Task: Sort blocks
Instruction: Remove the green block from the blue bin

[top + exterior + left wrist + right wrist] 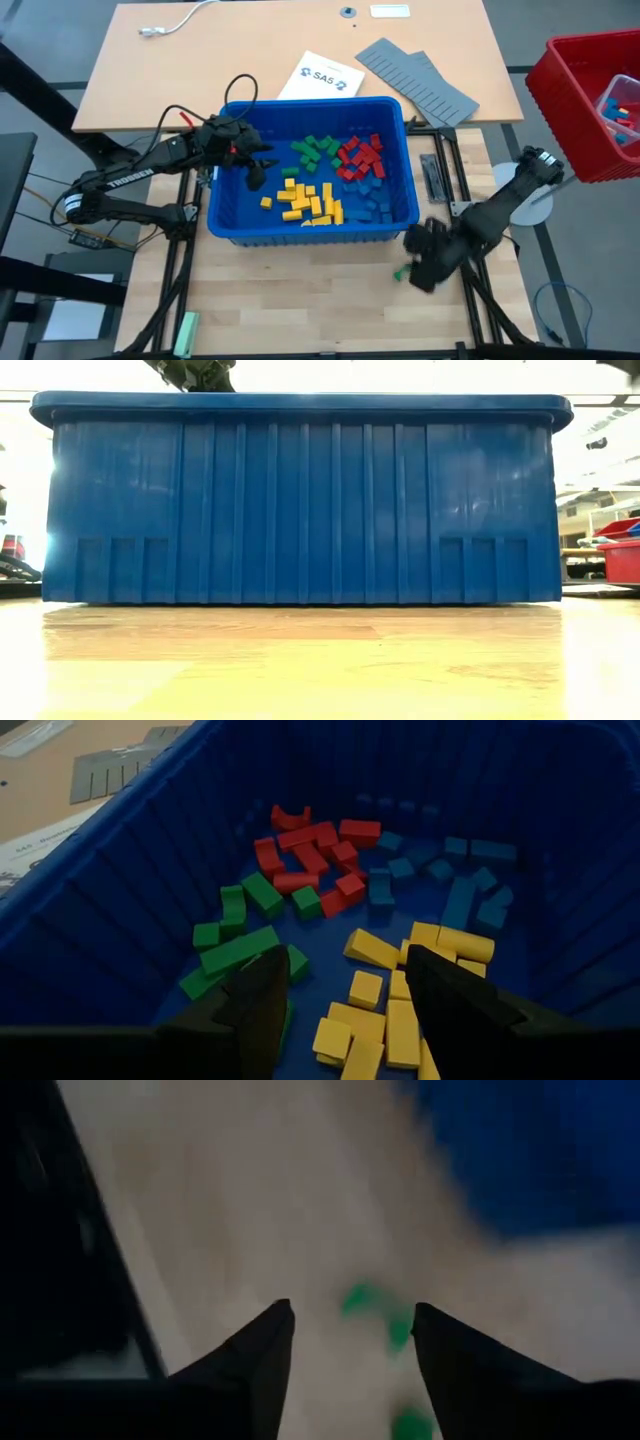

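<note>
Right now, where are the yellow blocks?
In the high view, the yellow blocks lie inside the blue bin, near its front wall, below the green blocks.

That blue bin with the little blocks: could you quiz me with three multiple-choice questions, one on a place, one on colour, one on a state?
1. Where is the right tool?
A. over the table outside the blue bin
B. inside the bin
C. over the red bin

2. Which colour block lies on the table by it?
A. red
B. green
C. yellow

3. The left tool is:
A. gripping a block
B. open and empty
C. shut

A: high view shows it beside the bin.
B: green there.
B: fingers apart, nothing between.
</note>
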You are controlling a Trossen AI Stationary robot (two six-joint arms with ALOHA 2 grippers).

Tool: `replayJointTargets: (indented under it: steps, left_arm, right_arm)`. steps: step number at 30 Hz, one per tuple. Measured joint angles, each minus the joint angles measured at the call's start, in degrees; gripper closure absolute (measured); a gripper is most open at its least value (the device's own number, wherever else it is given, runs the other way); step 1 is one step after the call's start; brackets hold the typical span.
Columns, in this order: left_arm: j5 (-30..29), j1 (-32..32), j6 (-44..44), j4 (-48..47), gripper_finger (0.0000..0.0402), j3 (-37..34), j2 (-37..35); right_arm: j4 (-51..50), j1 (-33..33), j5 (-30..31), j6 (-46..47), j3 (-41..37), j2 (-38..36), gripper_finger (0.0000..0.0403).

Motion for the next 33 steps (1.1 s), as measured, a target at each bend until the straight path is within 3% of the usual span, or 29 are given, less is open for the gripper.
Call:
replayJointTargets:
  steps: [4, 8, 14, 20, 28, 33]
  left_arm:
    - [0.0, 0.0, 0.0, 0.2, 0.0191, 0.0, 0.0]
    - [0.0, 0.0, -0.5, 0.4, 0.0191, 0.0, 0.0]
    - [0.0, 0.0, -1.1, 0.5, 0.0191, 0.0, 0.0]
    - [0.0, 0.0, -1.3, 0.7, 0.0191, 0.0, 2.5]
    - [0.9, 2.8, -0.2, -6.2, 0.0191, 3.8, 12.6]
    - [6.8, 6.1, 2.2, -9.4, 0.0191, 7.0, 19.9]
  right_arm:
    - [-1.5, -6.7, 15.0, -6.8, 8.7, -1.6, 0.0193]
    - [3.3, -17.2, 18.6, -22.9, 11.5, -1.6, 0.0177]
    - [21.5, -35.6, 10.5, -46.2, 8.7, -0.6, 0.0142]
    - [31.4, -49.5, 0.0, -57.7, 8.2, 5.5, 0.0135]
    - [38.0, -55.2, -6.4, -61.3, 8.1, 13.8, 0.0152]
    - [40.1, -55.2, -6.5, -63.9, 8.1, 16.5, 0.0158]
